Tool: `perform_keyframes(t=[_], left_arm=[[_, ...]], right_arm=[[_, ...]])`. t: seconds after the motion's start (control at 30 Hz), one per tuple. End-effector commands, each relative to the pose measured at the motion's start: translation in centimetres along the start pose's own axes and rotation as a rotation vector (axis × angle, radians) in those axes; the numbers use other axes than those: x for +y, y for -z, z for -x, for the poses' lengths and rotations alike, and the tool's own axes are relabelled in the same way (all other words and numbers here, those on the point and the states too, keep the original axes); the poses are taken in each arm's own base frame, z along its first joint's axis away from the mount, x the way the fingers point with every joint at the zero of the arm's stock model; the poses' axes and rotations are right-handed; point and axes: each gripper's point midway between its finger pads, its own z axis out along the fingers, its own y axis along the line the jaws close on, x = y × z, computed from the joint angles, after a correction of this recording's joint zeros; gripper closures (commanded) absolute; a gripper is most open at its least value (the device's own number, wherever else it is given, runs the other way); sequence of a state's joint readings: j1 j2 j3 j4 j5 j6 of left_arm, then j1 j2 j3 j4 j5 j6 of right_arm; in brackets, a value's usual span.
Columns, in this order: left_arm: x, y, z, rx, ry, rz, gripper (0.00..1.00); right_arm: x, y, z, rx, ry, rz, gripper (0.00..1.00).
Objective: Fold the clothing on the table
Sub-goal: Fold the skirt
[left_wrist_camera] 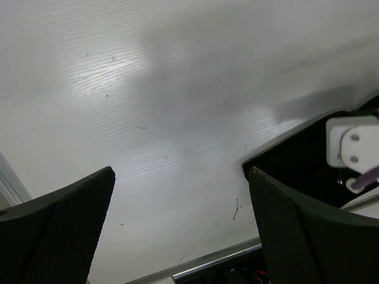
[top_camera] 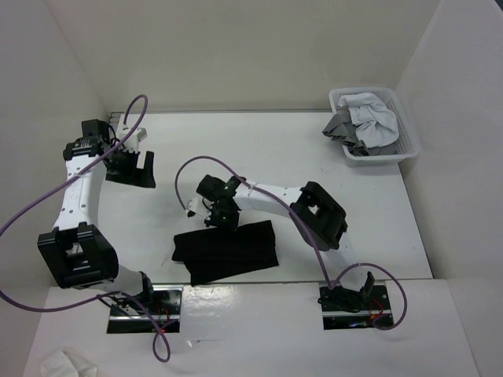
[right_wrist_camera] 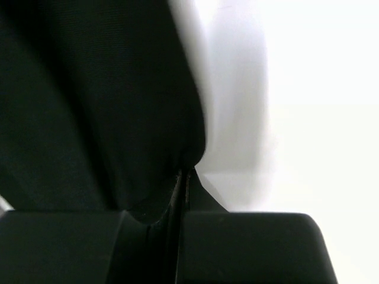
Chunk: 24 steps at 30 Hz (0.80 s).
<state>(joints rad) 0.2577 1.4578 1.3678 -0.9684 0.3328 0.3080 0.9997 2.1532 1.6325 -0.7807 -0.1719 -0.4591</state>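
Lab bench: white panels [top_camera: 236, 55] enclose the table [top_camera: 259, 149].

Right pincer [right_wrist_camera: 180, 204]: tips partly hidden under black cloth [right_wrist_camera: 89, 106], blurred, running off frame left of the pincer. Left pincer [left_wrist_camera: 180, 171]: both fingers [left_wrist_camera: 65, 231] cut by bottom edge. Basket [top_camera: 412, 141] far from it: heap inside white and grey.

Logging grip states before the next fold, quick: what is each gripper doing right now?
Left gripper: open, holding nothing.
Right gripper: closed, pinching the black garment.
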Motion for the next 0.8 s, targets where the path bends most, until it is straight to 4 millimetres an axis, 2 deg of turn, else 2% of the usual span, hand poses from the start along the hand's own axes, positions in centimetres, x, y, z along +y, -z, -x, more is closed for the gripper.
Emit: perform_keyframes(t=[0.0, 0.03, 0.07, 0.13, 0.17, 0.23, 0.27, 0.33, 0.37, 0.43, 0.47, 0.5, 0.53, 0.57, 0.6, 0.63, 0.73, 0.77], left_arm=[[-0.4, 0.8, 0.1, -0.026, -0.001, 0.007, 0.00], [-0.4, 0.8, 0.1, -0.026, -0.001, 0.007, 0.00], [-0.2, 0.8, 0.0, -0.023, -0.001, 0.017, 0.00], [-0.3, 1.1, 0.1, -0.031, -0.005, 0.020, 0.00], [-0.3, 1.1, 0.1, -0.031, -0.005, 0.020, 0.00], [-0.3, 1.1, 0.1, -0.031, -0.005, 0.020, 0.00], [-0.3, 0.9, -0.2, -0.023, -0.001, 0.017, 0.00], [-0.3, 0.9, -0.2, -0.022, -0.010, 0.017, 0.00], [-0.3, 0.9, -0.2, -0.022, -0.010, 0.017, 0.00], [-0.4, 0.9, -0.1, -0.026, -0.011, 0.009, 0.00], [-0.7, 0.8, 0.0, -0.031, -0.011, -0.005, 0.00], [-0.9, 0.8, 0.1, -0.036, -0.011, -0.017, 0.00], [-1.1, 0.6, -0.1, -0.033, -0.008, -0.033, 0.00], [-1.7, 0.6, 0.1, -0.046, -0.008, -0.065, 0.00], [-2.0, 0.6, 0.4, -0.061, -0.012, -0.081, 0.00], [-2.6, 0.3, 0.7, -0.072, -0.026, -0.106, 0.00], [-5.3, -0.7, 1.9, -0.112, -0.108, -0.189, 0.00], [-5.7, -1.2, 2.3, -0.117, -0.130, -0.198, 0.00]], right_arm=[[-6.8, -2.4, -1.7, 0.044, -0.095, -0.185, 1.00], [-8.1, -2.1, -1.6, 0.037, -0.122, -0.210, 1.00], [-10.8, -1.2, -1.0, -0.003, -0.171, -0.258, 1.00], [-14.1, -0.4, -0.4, -0.036, -0.215, -0.324, 1.00], [-16.0, 0.2, -0.9, -0.043, -0.257, -0.353, 1.00], [-18.2, 0.2, -1.2, -0.040, -0.284, -0.396, 1.00], [-19.5, 1.0, -0.4, -0.069, -0.301, -0.427, 1.00], [-21.9, 1.4, -0.5, -0.084, -0.328, -0.468, 1.00], [-22.1, 1.3, -0.3, -0.084, -0.328, -0.468, 1.00], [-24.2, 1.7, -0.7, -0.092, -0.357, -0.498, 1.00], [-24.3, 1.5, -0.6, -0.090, -0.357, -0.497, 1.00], [-25.3, 2.2, -0.2, -0.112, -0.365, -0.514, 1.00], [-25.1, 1.3, -0.4, -0.099, -0.365, -0.491, 1.00], [-25.6, 1.3, -0.7, -0.097, -0.373, -0.493, 1.00], [-26.0, 1.8, -0.1, -0.112, -0.372, -0.503, 1.00], [-25.5, 1.0, -0.1, -0.107, -0.369, -0.464, 1.00], [-25.3, 1.5, 1.0, -0.140, -0.373, -0.432, 1.00], [-24.9, 1.1, 0.9, -0.133, -0.372, -0.410, 1.00]])
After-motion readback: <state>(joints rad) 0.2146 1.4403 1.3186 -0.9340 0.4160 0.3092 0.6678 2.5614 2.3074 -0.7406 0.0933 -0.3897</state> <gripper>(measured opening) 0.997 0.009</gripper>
